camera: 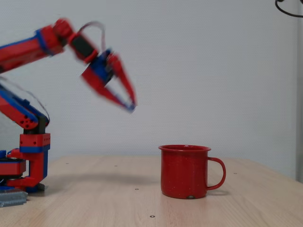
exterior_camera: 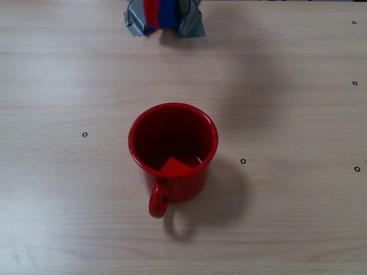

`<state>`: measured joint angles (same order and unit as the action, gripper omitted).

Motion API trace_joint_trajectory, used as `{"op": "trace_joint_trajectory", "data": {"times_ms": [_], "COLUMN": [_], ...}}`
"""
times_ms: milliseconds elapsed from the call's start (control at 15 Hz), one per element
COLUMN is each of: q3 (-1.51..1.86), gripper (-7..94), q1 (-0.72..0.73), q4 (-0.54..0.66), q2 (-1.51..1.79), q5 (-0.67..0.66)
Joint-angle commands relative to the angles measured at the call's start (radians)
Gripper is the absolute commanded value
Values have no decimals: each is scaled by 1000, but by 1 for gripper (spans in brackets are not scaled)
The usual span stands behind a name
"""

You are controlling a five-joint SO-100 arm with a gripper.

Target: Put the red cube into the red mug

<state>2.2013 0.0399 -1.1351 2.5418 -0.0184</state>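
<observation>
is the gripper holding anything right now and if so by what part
Nothing is held. The gripper hangs in the air, blurred, with nothing visible between its fingers. The red cube lies inside the red mug.

The pale wooden table (exterior_camera: 69,74) carries the red mug (exterior_camera: 175,183) upright.
</observation>
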Motion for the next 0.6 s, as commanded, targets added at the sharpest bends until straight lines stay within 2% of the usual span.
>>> {"op": "trace_joint_trajectory", "data": {"times_ms": [0,200,533], "q3": [161,580,854], "gripper": [0,0,0], "q1": [-25,2,67], "q4": [34,28,-37], "q2": [183,546,790], "q5": [-31,-51,-29]}}
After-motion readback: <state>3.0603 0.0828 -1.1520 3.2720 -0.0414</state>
